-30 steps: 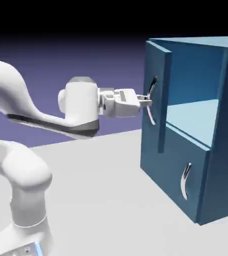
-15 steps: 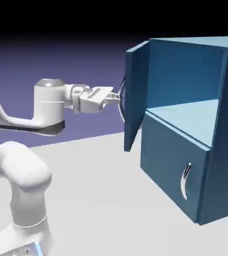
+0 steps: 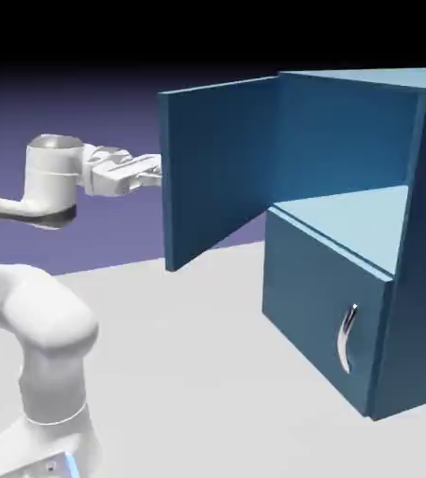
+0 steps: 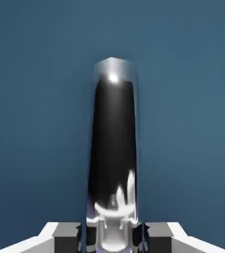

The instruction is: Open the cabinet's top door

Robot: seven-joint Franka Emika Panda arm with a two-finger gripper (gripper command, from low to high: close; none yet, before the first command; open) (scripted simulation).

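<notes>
Now jaws (image 4: 113,241) closed on upright handle (image 4: 112,143), its long axis running up and down between tips; top door (image 3: 219,168) swung wide, hinged to cabinet (image 3: 324,308).

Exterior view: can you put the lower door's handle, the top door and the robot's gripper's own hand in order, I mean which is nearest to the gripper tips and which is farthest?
1. Hand: right behind the tips.
2. Top door: just right.
3. Lower handle: far right, low.

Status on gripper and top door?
Gripper shut on the top door's silver handle. Top door swung wide open, light-blue shelf exposed. Nothing visible in the way.
</notes>
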